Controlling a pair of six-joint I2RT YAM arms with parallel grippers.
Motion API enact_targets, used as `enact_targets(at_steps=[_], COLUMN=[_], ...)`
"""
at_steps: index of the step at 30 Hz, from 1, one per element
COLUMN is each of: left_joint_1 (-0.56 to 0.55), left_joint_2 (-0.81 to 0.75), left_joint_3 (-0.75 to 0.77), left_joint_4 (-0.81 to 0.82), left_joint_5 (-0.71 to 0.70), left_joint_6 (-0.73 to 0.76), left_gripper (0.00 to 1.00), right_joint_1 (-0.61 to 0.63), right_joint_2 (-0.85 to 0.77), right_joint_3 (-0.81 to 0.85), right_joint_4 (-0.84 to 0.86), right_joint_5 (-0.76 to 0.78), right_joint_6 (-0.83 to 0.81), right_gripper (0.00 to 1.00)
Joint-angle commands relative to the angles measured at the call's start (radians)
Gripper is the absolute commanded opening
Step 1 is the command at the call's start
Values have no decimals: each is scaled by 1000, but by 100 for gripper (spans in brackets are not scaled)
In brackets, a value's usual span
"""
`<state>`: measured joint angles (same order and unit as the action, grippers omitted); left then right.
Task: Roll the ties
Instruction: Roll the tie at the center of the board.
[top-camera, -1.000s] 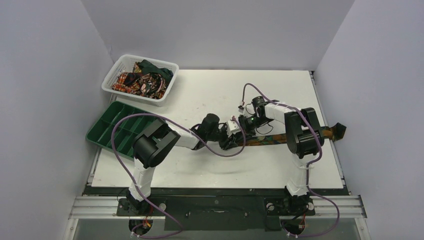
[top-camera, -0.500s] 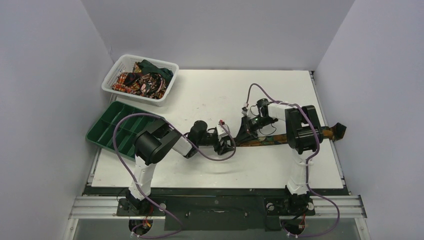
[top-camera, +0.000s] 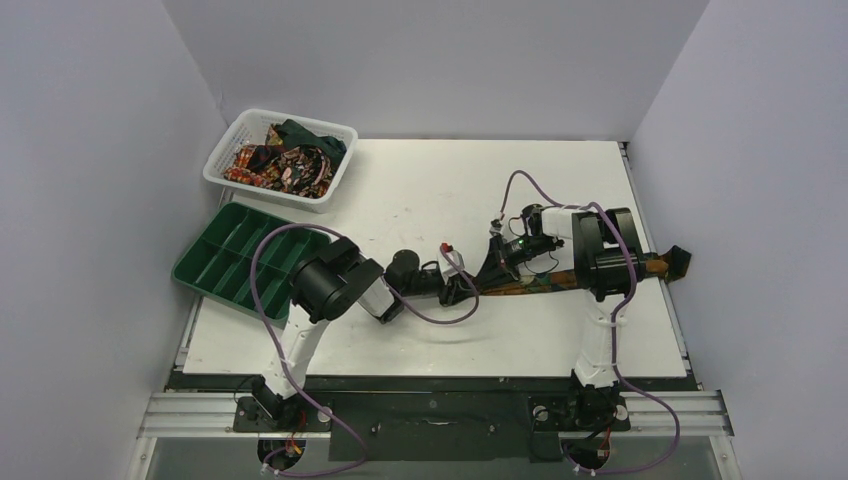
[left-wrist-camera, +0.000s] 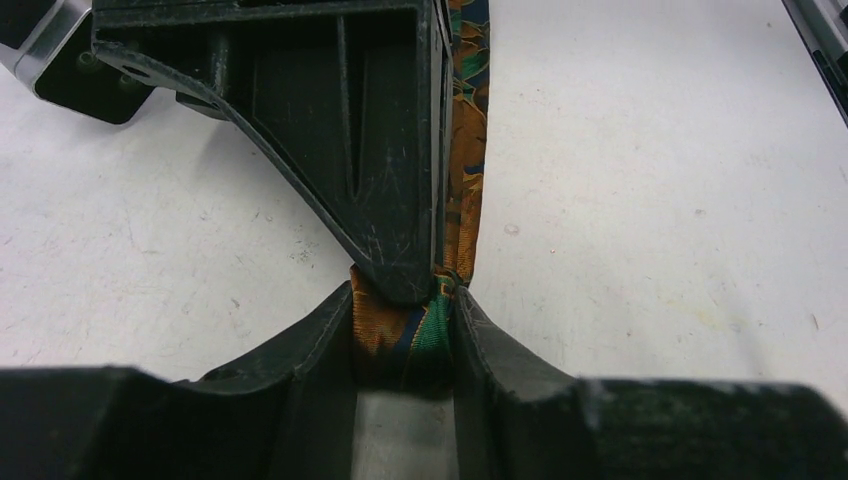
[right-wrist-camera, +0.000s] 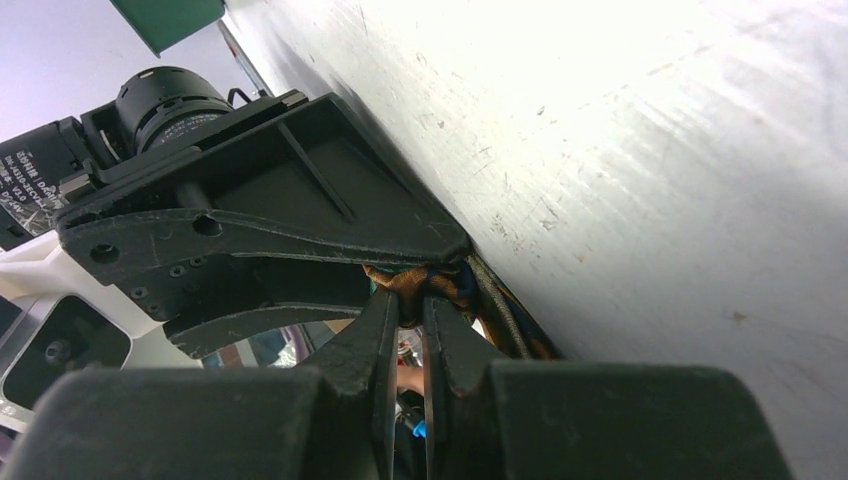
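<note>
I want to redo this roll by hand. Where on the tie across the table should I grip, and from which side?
Grip the tie at its mid-table end, where it looks folded; the rest lies flat. Come from the left along its length, as the left gripper does, pinching across its width.

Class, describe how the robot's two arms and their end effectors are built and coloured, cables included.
The left arm and right arm mix white link shells with bulky black joint housings. A purple cable loops loosely along each. The left end effector and right end effector have scuffed matte black fingers, broad at the base, tapering to narrow tips.
</note>
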<state>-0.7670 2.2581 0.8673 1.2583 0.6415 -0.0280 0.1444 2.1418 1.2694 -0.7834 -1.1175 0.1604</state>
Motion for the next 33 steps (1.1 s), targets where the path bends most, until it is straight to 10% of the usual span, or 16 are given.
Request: enact_targets(at_steps=[1, 14, 26, 33], left_joint_1=[-1, 12, 1, -31], left_joint_2=[-35, -114, 28, 129], left_joint_3=[-63, -15, 17, 90], left_joint_4=[-228, -546, -88, 6], left_joint_5=[-40, -54, 50, 22], left_joint_6=[50, 206, -45, -128], left_gripper=[20, 35, 60, 54], right_joint_1=[-15, -31, -63, -60], right_joint_2=[-4, -89, -25, -23], right_joint_3=[-25, -72, -70, -84], right_joint_4=[57, 32, 47, 61], right_joint_5=[270, 519, 554, 543], right_joint_6=[-77, -84, -112, -87], right_gripper=[0, 0, 0, 0])
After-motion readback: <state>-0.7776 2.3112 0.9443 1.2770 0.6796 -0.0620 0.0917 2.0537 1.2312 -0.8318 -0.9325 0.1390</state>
